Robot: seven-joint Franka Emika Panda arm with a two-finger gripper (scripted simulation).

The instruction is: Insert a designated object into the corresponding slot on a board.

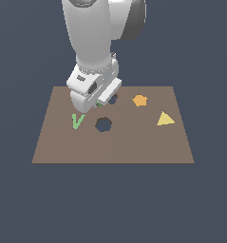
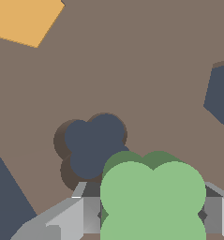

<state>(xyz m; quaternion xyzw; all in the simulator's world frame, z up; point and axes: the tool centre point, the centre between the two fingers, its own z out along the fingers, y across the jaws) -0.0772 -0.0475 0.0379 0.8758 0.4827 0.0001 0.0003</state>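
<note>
The light-green lobed designated object (image 2: 153,197) sits between my fingers, and my gripper (image 2: 153,216) is shut on it. A grey finger (image 2: 87,213) shows on each side of it. The block overlaps one edge of the slot (image 2: 92,145), a dark flower-shaped hole in the brown board (image 2: 146,70), and is offset from it. In the exterior view my gripper (image 1: 99,102) hangs low over the board (image 1: 134,144), just to the exterior view's left of the slot (image 1: 113,99). Only a sliver of the green block (image 1: 100,103) shows there.
A rounder many-sided hole (image 1: 103,125) (image 2: 221,93) lies nearer the board's front. A thin green V piece (image 1: 77,120), an orange piece (image 1: 140,100) (image 2: 24,18) and a yellow triangle (image 1: 165,119) lie on the board. The arm hides the board's back left part.
</note>
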